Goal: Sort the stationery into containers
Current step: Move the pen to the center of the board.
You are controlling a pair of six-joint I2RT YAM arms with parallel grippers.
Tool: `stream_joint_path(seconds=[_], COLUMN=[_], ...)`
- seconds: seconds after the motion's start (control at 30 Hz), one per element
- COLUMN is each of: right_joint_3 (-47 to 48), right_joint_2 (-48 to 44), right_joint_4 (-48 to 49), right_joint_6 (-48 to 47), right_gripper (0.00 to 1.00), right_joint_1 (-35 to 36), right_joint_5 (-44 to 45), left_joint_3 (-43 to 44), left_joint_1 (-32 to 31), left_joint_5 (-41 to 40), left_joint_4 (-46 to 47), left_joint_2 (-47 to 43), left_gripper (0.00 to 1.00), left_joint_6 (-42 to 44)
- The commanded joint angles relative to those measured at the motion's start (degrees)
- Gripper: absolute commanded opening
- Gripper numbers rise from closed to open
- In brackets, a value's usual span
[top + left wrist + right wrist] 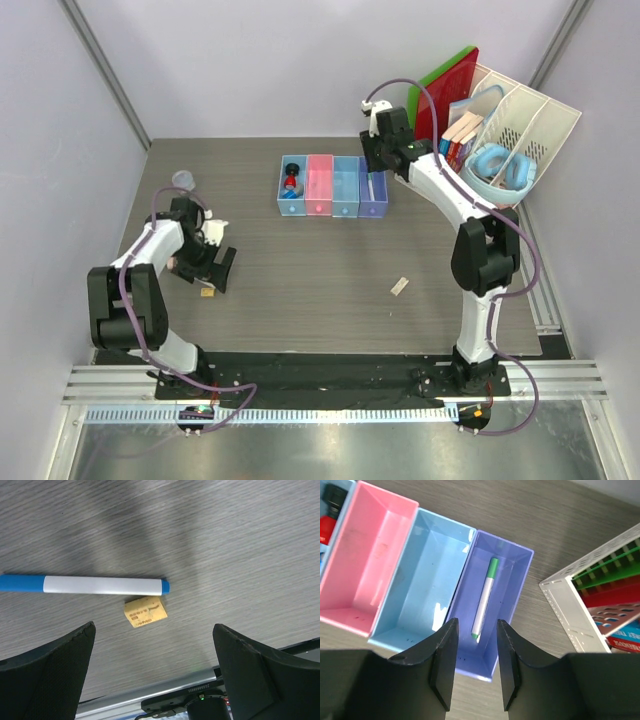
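Observation:
The containers stand in one row at the back: blue (pixel 286 172), pink (pixel 319 185), light blue (pixel 345 187) and lavender (pixel 372 192). A white pen with a green tip (pixel 484 600) lies in the lavender tray (pixel 515 580). My right gripper (pixel 476 625) hovers open just above it, holding nothing. Red-black and blue cylinders (pixel 292 182) lie in the blue tray. My left gripper (pixel 154 626) hangs wide open over the table, with a blue-tipped white marker (pixel 100 585) and a tiny yellow piece (pixel 145 612) just beyond its fingertips. A whitish eraser (pixel 400 286) lies at mid-right. A small pinkish roll (pixel 182 180) sits far left.
A white slotted file rack (pixel 535 115) at the back right holds books and light-blue headphones (pixel 497 165), with red and green boards (pixel 445 85) in it. The rack's corner (pixel 570 610) is close to the lavender tray. The table's near edge rail (pixel 150 692) lies just behind the left gripper.

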Motion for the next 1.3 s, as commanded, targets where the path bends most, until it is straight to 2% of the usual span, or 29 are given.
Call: stream_joint_path(seconds=[0.0,0.33,0.63,1.27], right_joint_3=[-2.57,-7.14,-8.90,-9.43], right_joint_2=[-6.46,-11.39,-13.06,-13.76], right_joint_4=[2.87,3.32,3.32,2.35], right_joint_6=[0.64,0.81,2.39,2.39], right_gripper=[0.41,0.42,0.42,0.42], right_joint_1=[-0.01,-0.01,-0.09,0.52], right_joint_5=[-1.12,-1.91,-3.67,-4.02], left_joint_3=[0.90,1.78,5.99,9.25], left_joint_1=[0.47,0.56,0.47,-2.25], left_joint_5=[1.00,-1.98,-3.92,-2.42], left_joint_4=[2.19,6.76,9.84,9.93], left_joint_2=[2.77,8.05,13.85,16.40], left_gripper=[1.00,1.00,1.00,1.00], left_joint_6=[-0.94,-1.56,-1.91,-2.26])
